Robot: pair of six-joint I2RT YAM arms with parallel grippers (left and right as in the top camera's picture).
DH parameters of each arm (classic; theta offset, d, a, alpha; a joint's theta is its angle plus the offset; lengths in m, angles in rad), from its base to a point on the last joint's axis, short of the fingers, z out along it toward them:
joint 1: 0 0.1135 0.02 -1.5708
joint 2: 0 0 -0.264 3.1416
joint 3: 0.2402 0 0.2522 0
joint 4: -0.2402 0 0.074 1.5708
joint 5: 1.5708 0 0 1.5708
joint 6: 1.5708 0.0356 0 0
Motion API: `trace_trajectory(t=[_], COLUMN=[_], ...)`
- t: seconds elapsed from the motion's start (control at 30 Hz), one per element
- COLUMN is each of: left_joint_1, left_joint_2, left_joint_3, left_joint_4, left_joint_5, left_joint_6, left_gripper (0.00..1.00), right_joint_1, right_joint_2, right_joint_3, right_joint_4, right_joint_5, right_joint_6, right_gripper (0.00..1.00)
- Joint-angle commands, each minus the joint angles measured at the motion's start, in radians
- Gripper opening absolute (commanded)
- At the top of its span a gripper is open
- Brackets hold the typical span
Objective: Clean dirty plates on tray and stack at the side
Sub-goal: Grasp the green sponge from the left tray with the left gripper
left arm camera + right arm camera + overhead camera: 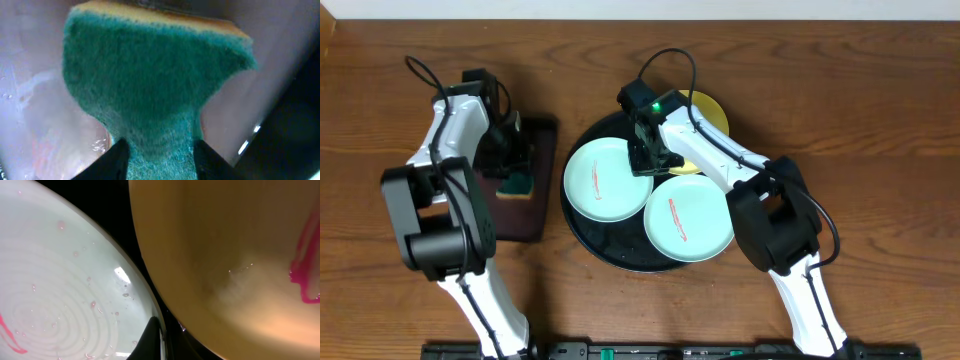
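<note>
Layout: black tray (616, 243) sits in the middle of the worktop (880, 150). Left mint plate (607, 180) lies flat in the tray's left half, its outer edge just inside the raised rim, with a thin red streak near its centre. Right mint plate (688, 217) lies at the near right with its edge reaching the rim there and a red streak across the middle. The two mint edges come very close; I cannot tell whether they touch. Yellow plate (713, 113) is at the far right, partly hidden under the right arm, its far edge reaching past the tray rim.

Right tool (648, 150) hangs over the tray between the left mint plate and the yellow plate. In the right wrist view, one dark finger (151, 339) shows in the black gap between the mint rim and the yellow rim. The second finger is over the mint plate's edge, and the tool is shut. Droplets sit on the mint surface and a pink-red smear on the yellow one.

Left tool (162, 161) is over the brown tray (525, 222), clamped narrow on a sponge (150, 75). The sponge's green face is toward the camera, its yellow layer at the far edge, and its waist is pinched in between the fingers.

Room: a narrow strip of wood separates the brown tray from the black tray. Bare worktop shows right of the black tray and along the far side. The right arm's base takes the near right.
</note>
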Motion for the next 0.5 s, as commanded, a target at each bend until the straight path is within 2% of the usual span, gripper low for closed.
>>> trace_trajectory(t=[0.0, 0.1, 0.13, 0.17, 0.23, 0.47], left_joint_1=[0.005, 0.005, 0.005, 0.005, 0.005, 0.005], left_joint_2=[0.032, 0.037, 0.037, 0.037, 0.037, -0.010], left_joint_3=[-0.009, -0.009, -0.008, -0.008, -0.002, 0.035], left_joint_4=[0.013, 0.038, 0.047, 0.054, 0.060, 0.029], left_joint_5=[0.008, 0.005, 0.005, 0.005, 0.006, 0.006], left_joint_6=[-0.034, -0.056, -0.061, -0.072, -0.106, -0.108], left_gripper=[0.38, 0.25, 0.19, 0.08, 0.07, 0.07], right_joint_1=[0.019, 0.019, 0.019, 0.019, 0.019, 0.019], right_joint_2=[0.028, 0.028, 0.028, 0.028, 0.028, 0.028], right_joint_3=[-0.026, -0.026, -0.026, -0.026, -0.026, -0.026], right_joint_4=[0.025, 0.025, 0.025, 0.025, 0.025, 0.025], right_joint_5=[0.030, 0.030, 0.030, 0.030, 0.030, 0.030], right_joint_6=[0.000, 0.000, 0.000, 0.000, 0.000, 0.000], right_gripper=[0.01, 0.01, 0.01, 0.01, 0.01, 0.01])
